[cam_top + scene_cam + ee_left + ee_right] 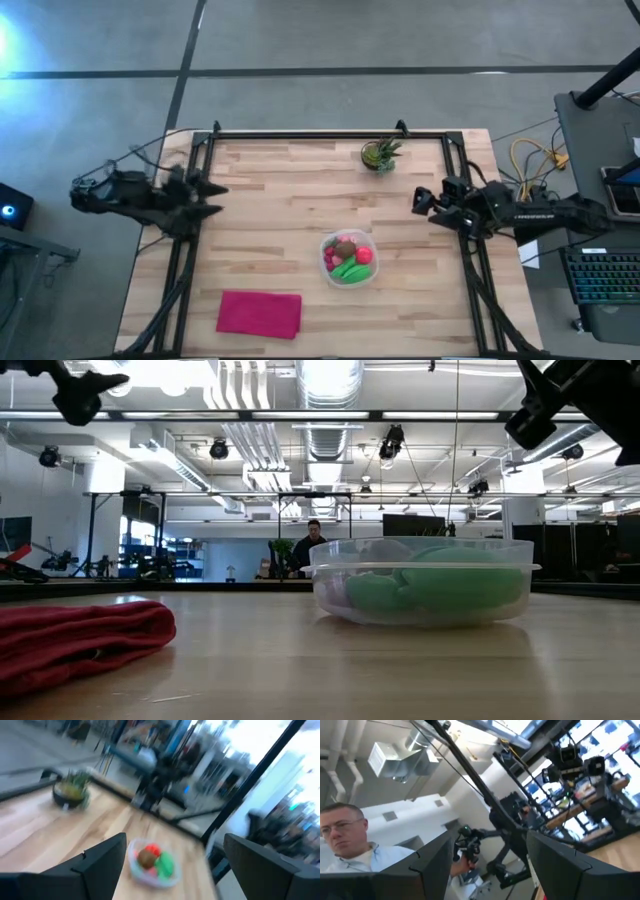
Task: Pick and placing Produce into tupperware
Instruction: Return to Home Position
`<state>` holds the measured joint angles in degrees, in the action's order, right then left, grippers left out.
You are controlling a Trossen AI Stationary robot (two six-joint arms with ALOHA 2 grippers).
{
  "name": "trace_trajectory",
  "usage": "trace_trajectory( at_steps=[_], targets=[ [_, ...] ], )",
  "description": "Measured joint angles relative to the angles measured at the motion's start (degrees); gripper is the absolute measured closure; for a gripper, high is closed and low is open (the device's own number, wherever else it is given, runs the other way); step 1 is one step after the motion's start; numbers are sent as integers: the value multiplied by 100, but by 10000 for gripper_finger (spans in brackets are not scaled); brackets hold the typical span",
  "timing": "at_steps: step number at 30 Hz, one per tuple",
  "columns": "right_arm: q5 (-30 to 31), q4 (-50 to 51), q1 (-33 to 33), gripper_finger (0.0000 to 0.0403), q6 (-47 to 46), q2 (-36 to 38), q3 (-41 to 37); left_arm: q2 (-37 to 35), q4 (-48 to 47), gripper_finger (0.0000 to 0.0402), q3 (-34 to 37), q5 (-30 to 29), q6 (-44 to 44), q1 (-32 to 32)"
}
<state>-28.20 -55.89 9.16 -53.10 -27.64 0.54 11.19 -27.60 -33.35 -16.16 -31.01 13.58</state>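
The clear tupperware [348, 260] sits on the table's near middle, holding the produce: a brown oval [346, 247], red and pink round pieces [364, 256] and green pieces [349, 270]. It also shows in the low view [422, 580] and the left wrist view [151, 861]. My left gripper [215, 198] hangs open above the table's left edge, clear of everything. My right gripper [418, 200] is open, raised near the right edge and tipped upward, away from the table.
A small green potted plant [380, 154] stands near the far edge. A flat magenta cloth [259, 313] lies by the near left corner. A person [350, 845] shows in the right wrist view, beyond the table. Bare wood lies between the arms.
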Motion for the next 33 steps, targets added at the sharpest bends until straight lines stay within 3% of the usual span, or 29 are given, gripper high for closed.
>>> trace_trajectory(
  at_steps=[5, 10, 12, 14, 17, 21, 26, 33],
  targets=[
    [-51, -19, 401, 161, -74, 323, 0, -984, -26, 81, 156, -24, 185, 0],
    [124, 6, 241, 161, 233, 528, 90, -886, -22, 81, 150, -72, 461, 1],
    [103, 141, 185, 161, 426, 562, 261, -837, -68, 81, 296, -468, 455, 0],
    [-52, 798, 183, 161, 584, 588, 624, -893, -111, 81, 492, -651, 431, 0],
    [-142, 2709, 185, 161, 1028, 615, 1428, -947, 188, 81, 706, -664, 438, 0],
    [88, 4522, 185, 161, 1811, 584, 2278, -947, 278, 81, 957, -642, 449, -2],
    [100, 4809, 183, 161, 2124, 689, 2406, -948, 342, 81, 1225, -362, 441, 0],
    [80, 4580, 183, 161, 1989, 990, 1747, -951, 425, 81, 1658, -383, 286, 0]
  ],
)
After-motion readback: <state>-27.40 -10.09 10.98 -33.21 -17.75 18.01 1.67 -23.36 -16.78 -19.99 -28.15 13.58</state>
